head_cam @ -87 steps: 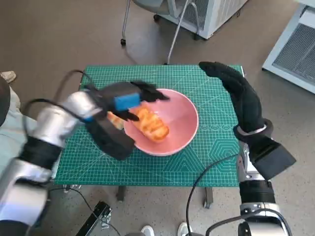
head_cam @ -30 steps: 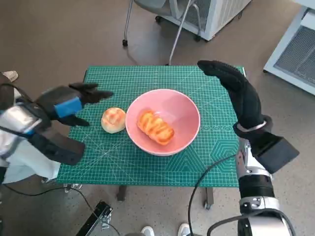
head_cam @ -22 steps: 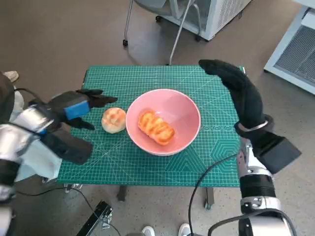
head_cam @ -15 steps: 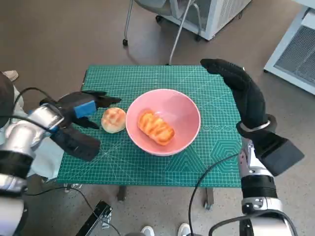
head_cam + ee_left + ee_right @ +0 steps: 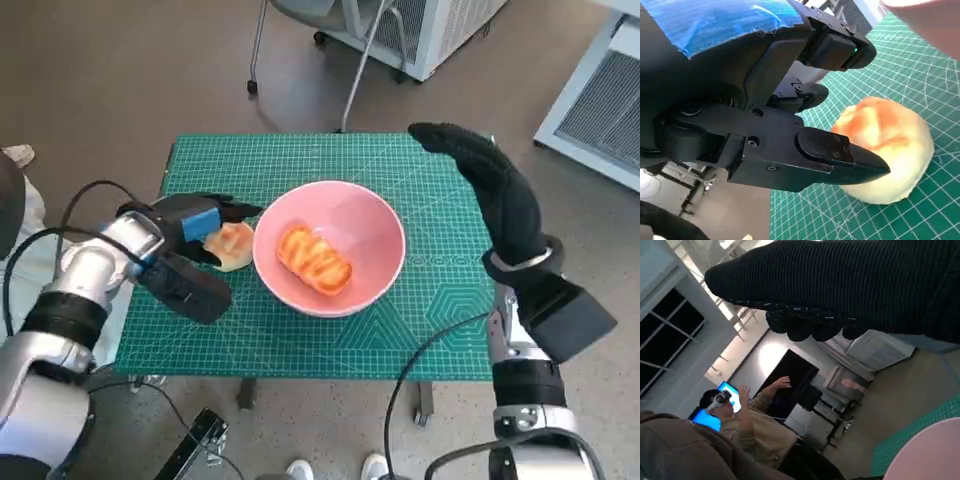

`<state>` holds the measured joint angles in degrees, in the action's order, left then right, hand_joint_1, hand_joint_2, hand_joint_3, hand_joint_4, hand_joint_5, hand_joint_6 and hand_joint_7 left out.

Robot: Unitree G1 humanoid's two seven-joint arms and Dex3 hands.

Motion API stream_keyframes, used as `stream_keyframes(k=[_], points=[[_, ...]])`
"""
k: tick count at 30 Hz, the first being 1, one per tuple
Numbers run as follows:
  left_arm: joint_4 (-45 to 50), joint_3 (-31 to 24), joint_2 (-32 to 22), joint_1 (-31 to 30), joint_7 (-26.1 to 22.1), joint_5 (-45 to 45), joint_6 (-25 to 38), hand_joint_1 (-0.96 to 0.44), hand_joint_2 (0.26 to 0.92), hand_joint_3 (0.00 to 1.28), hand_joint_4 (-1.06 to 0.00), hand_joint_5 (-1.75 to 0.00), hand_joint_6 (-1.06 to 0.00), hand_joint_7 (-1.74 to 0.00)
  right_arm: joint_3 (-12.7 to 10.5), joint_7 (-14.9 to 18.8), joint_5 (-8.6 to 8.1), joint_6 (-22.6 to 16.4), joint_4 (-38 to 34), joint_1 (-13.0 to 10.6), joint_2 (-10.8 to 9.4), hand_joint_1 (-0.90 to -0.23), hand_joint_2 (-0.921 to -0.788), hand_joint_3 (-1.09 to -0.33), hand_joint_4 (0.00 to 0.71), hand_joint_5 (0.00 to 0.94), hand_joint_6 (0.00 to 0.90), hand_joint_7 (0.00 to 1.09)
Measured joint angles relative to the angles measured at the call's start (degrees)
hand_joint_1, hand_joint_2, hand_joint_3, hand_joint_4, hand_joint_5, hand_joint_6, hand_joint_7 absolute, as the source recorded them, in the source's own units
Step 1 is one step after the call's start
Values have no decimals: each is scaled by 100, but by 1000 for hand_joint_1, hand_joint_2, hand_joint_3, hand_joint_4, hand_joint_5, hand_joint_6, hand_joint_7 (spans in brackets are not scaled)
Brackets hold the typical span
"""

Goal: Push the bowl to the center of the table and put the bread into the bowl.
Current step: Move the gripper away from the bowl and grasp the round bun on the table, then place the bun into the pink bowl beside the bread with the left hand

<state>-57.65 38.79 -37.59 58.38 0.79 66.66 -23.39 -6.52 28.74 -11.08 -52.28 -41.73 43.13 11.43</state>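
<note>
The robot's black, blue-taped left hand (image 5: 196,222) reaches over a round pale bread roll (image 5: 231,245) on the green gridded tabletop (image 5: 300,330), fingers (image 5: 840,155) spread around it; whether they actually grip it is unclear. Just beside the roll, near the tabletop's centre, a pink round bowl (image 5: 370,225) holds a glazed orange pastry (image 5: 313,258). The black-gloved right hand (image 5: 480,175) hovers open above the far right corner, holding nothing.
</note>
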Motion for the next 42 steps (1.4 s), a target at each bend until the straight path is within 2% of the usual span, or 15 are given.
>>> stream_keyframes(k=[7,13,16,17,18,19,20,21,23,27,33,42], points=[[-451,195,272,176,64,-9,101,-222,830,2,-318,-24,-396,-27,0,-71,19,1,60,-44,8,-673,-921,-783,312,5,-1,734],[-830,218,517,214,-48,-207,147,-95,887,17,-498,-42,-553,-75,1,-128,32,4,115,-105,12,-675,-921,-783,310,3,-1,735],[-951,218,598,214,-173,-311,161,-23,912,74,-673,-85,-706,-139,1,-146,41,13,153,-150,13,-671,-921,-783,309,3,-1,734],[-978,218,617,214,-211,-362,179,-16,914,82,-697,-94,-725,-148,2,-157,49,22,167,-160,14,-671,-921,-783,309,3,-1,733],[-1003,218,626,219,-240,-400,182,-13,915,97,-672,-319,-689,-378,2,-166,53,31,182,-165,14,-670,-921,-783,309,3,-1,733],[-1024,220,630,227,-259,-422,182,-8,917,142,-608,-674,-609,-740,2,-174,56,39,197,-167,15,-669,-921,-784,309,3,-1,732],[-1048,222,631,238,-277,-446,182,-5,919,155,-591,-893,-572,-944,2,-177,57,44,216,-167,18,-668,-921,-784,308,3,-1,731],[-1065,231,631,250,-297,-457,180,-3,919,164,-579,-1033,-549,-1075,1,-180,58,45,229,-167,23,-666,-921,-784,308,3,-1,730],[-1083,254,629,280,-360,-479,179,-1,920,158,-581,-1156,-547,-1158,0,-184,61,45,245,-167,43,-664,-921,-785,307,2,-1,728],[-1101,283,622,325,-465,-542,180,-1,920,126,-573,-1305,-621,-1118,0,-205,72,45,251,-168,70,-661,-921,-786,306,1,-1,725],[-1120,285,604,331,-546,-651,193,-1,920,106,-559,-1411,-693,-988,1,-249,79,45,249,-167,78,-660,-921,-786,305,1,-1,722],[-1169,280,513,331,-574,-752,225,-1,920,113,-571,-1387,-660,-1039,14,-313,99,45,245,-167,73,-660,-921,-786,305,1,-1,718]])
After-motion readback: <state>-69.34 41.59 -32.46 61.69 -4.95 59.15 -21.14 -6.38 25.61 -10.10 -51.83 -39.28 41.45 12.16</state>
